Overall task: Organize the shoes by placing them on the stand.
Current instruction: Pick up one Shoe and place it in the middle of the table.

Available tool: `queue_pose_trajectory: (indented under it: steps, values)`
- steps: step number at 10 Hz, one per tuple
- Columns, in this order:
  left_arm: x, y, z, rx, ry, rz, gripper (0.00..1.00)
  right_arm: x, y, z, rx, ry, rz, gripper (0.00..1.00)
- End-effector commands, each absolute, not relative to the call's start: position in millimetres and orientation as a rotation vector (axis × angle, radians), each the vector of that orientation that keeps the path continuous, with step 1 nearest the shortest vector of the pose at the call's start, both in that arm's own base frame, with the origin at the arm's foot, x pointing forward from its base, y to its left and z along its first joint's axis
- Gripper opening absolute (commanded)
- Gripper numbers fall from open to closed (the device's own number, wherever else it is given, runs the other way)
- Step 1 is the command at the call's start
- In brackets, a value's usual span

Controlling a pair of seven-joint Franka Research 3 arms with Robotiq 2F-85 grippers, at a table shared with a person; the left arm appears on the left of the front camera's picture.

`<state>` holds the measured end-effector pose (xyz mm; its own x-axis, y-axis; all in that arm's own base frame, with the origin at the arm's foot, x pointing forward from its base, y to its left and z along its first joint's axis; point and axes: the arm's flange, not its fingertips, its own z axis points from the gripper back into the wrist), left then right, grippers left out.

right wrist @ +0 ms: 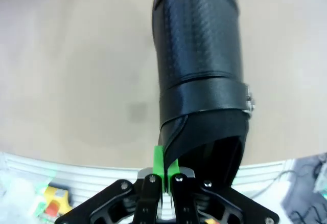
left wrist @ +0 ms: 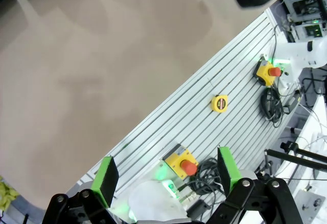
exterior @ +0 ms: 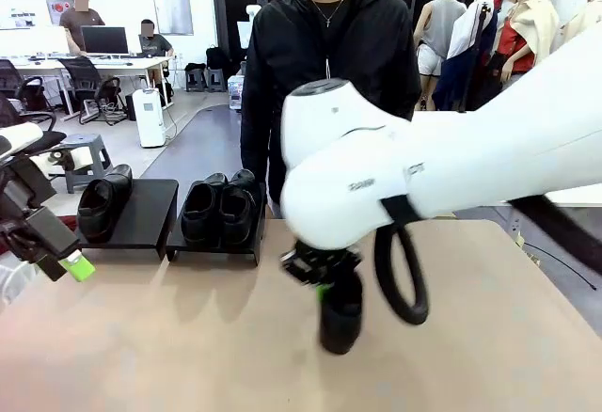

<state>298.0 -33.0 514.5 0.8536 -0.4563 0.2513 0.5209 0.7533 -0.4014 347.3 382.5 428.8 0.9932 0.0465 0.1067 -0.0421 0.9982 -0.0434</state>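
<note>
My right gripper (exterior: 324,285) is shut on the rim of a black glossy shoe (exterior: 340,318), which hangs toe-down just over the table's middle. In the right wrist view the green pads (right wrist: 159,163) pinch the shoe's collar edge, and the shoe (right wrist: 199,55) stretches away from them. The stand's left platform (exterior: 150,207) carries one shoe (exterior: 103,205). Its right platform (exterior: 216,247) carries two shoes (exterior: 200,210) (exterior: 237,210) side by side. My left gripper (exterior: 75,263) hovers well above the table top at the table's left edge, open and empty, with wide-apart fingers (left wrist: 107,175).
A person in a black jacket (exterior: 324,64) stands at the far edge behind the stand. Under my left gripper lies a slotted metal base (left wrist: 225,75) with yellow stop buttons (left wrist: 268,72), a tape measure (left wrist: 219,103) and cables.
</note>
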Motion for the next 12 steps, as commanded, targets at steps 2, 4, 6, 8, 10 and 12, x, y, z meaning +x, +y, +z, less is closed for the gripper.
queue_pose_trajectory:
  steps: [2, 4, 6, 8, 10, 12]
  values:
    - [298, -31, 515, -0.479, -0.14, -0.526, 1.0, 368, 447, 407, 0.131, -0.049, 0.07, 0.0]
    - [298, -31, 515, -0.479, -0.14, -0.526, 1.0, 379, 468, 397, 0.152, -0.006, 0.048, 0.0]
    - [298, -31, 515, -0.479, -0.14, -0.526, 1.0, 378, 469, 393, 0.161, 0.037, 0.06, 0.21]
    - [298, -31, 515, -0.479, -0.14, -0.526, 1.0, 370, 469, 394, 0.182, 0.067, 0.11, 1.0]
    - [298, -31, 515, -0.479, -0.14, -0.526, 1.0, 353, 455, 416, 0.194, 0.018, 0.141, 1.0]
    - [298, -31, 515, -0.479, -0.14, -0.526, 1.0, 323, 404, 462, 0.167, -0.1, 0.05, 1.0]
